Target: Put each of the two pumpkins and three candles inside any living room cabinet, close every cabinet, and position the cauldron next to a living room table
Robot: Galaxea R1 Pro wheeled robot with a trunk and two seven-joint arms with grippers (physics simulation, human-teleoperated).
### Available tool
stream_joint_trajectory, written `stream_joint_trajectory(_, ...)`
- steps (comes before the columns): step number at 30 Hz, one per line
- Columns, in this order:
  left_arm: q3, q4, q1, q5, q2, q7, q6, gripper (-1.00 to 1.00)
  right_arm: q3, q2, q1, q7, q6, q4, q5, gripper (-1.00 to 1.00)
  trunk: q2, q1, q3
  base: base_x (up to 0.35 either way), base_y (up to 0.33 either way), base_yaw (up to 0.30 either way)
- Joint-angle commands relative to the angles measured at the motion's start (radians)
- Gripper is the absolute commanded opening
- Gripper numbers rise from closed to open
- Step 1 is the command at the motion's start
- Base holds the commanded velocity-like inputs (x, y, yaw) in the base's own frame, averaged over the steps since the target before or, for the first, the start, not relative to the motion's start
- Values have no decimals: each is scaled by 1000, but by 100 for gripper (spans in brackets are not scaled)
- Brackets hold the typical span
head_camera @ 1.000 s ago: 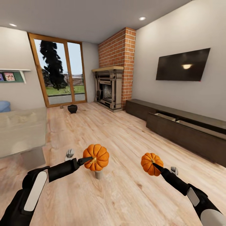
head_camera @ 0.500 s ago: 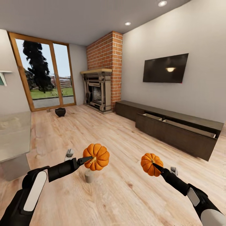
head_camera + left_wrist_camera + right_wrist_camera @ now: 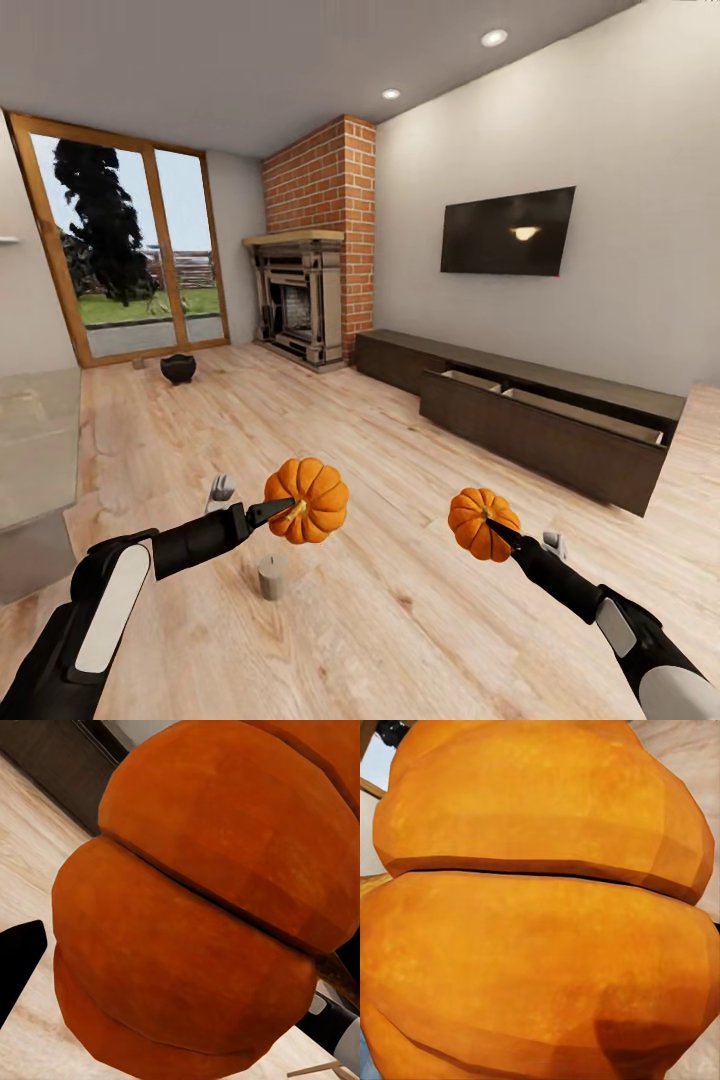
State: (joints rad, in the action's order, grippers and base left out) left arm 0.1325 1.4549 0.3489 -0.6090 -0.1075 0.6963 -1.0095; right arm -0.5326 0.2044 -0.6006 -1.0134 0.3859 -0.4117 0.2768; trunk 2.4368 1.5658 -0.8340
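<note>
Carrying two pumpkins above the wooden floor [image 3: 400, 450], one per arm. Left gripper [image 3: 285, 508] is clamping the bigger pumpkin [image 3: 310, 500]; its dark fingertip is pressing in at the stem side, and the second finger is hiding behind the fruit. Right gripper [image 3: 497, 530] is clamping the smaller pumpkin [image 3: 480, 522] the same way, its tip sitting at the stem. Both fruits are hanging clear of the boards, well apart from each other.

Left wrist camera is crowding up against orange ribs [image 3: 202, 915]; a black finger [image 3: 19, 960] is poking in at one edge, and a strip of dark cabinet front is showing beyond. Right wrist camera is likewise pressing against orange skin [image 3: 540, 915], the fingers not making themselves out.

One candle [image 3: 272, 577] is standing upright on the floor, near, just below the bigger pumpkin. Its top is reading as a plain grey stub; no wick can be told.

Cabinet [image 3: 520, 410] is running along the right wall under a dark TV [image 3: 508, 232], a long front section standing pulled out with pale interior showing; contents cannot be made out. Cauldron [image 3: 178, 368] is sitting far off on the floor by the glass door [image 3: 130, 250], left of the fireplace [image 3: 298, 300]. Table [image 3: 35, 450] is being cut off by the left edge, only a glossy corner and one blocky leg showing.
</note>
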Motion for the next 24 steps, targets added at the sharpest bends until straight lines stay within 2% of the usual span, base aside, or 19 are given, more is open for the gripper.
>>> stream_joint_trajectory(1,1,0,1,4,0,5,-4,-100,-3,0,-1,-1,8,1,3,-100,-7,-4,2,0,0,-4)
stream_joint_trajectory(24,1,-3,1,5,0,5,-4,-100,-3,0,-1,4,8,4,2,-100,-168,-92,74,0,0,0)
